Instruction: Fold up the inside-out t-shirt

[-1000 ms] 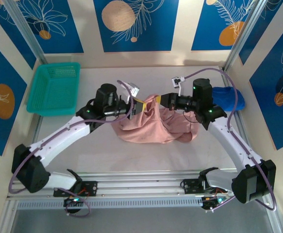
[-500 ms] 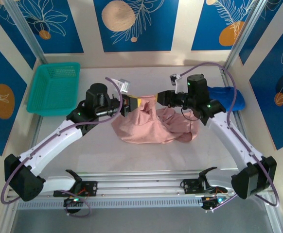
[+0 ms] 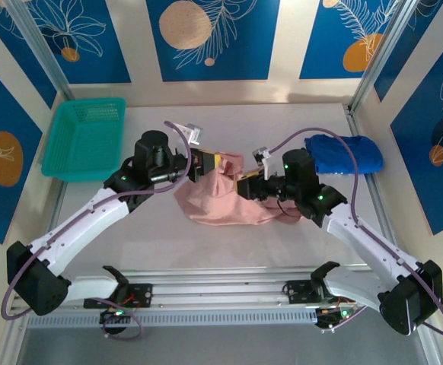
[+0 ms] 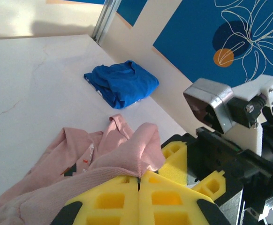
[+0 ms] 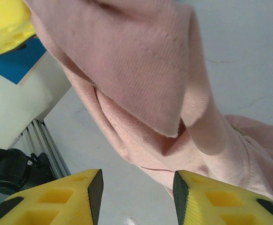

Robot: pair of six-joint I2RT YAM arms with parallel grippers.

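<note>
1. Left gripper point(image 4: 139, 180): yellow pads pressed together, pinching a fold of the inside-out t-shirt point(image 3: 223, 204). The pinched bit is held up off the table point(image 3: 206, 247).
2. Right gripper point(image 5: 136, 187): jaws apart with nothing between the pads. Pink cloth hangs just past the tips and is not gripped.
3. Top view: the two grippers face each other over the middle of the table, close together. The right one sits a little closer to the near edge than the left.
4. T-shirt: a crumpled pink heap at the middle of the table. Its far-left part is drawn up to the left gripper. The rest lies on the surface and runs toward the right edge, partly under the right arm.
5. Blue garment point(image 3: 343, 154): a bunched lump by the far right corner, lying flat and apart from the t-shirt.
6. Teal basket point(image 3: 84, 137): at the far left corner, well apart from the t-shirt and both grippers.
</note>
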